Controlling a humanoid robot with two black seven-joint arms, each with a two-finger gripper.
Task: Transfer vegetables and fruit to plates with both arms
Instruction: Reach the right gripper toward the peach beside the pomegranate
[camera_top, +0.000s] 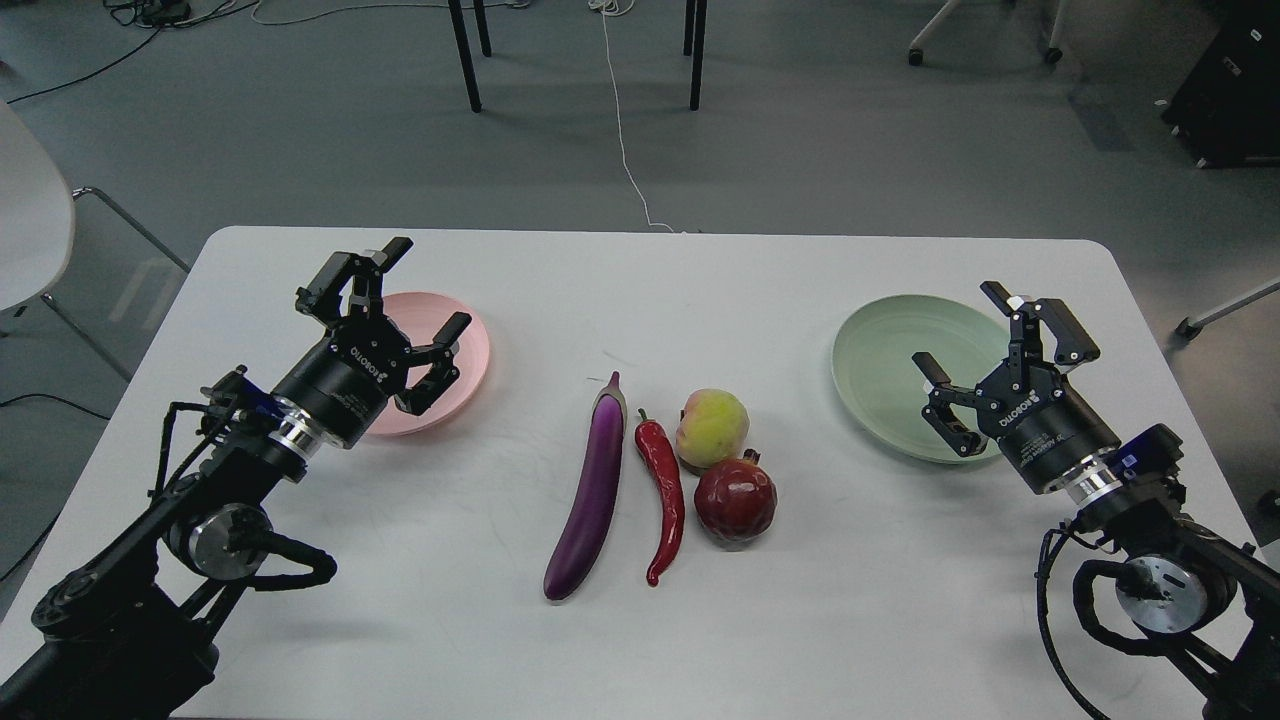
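Both sets of fingers, left gripper (412, 291) and right gripper (965, 329), gape wide and empty over the pink plate (478, 340) and green plate (880, 375). Mid-frame on the desk (640, 290) lie eggplant (592, 490), chili (665, 495), peach (712, 428) and pomegranate (735, 500): all but the peach look glossy and slippery, so grip the long ones mid-body and the round ones across their widest part.

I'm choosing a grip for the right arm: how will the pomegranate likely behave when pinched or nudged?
The pomegranate looks round, so a nudge would probably roll it, perhaps into the peach that seems to touch it. Its glossy skin may slip between fingertips, though the faceted sides could give flatter seats. It looks rigid, so it likely won't deform. The right gripper is open, apparently wide enough.
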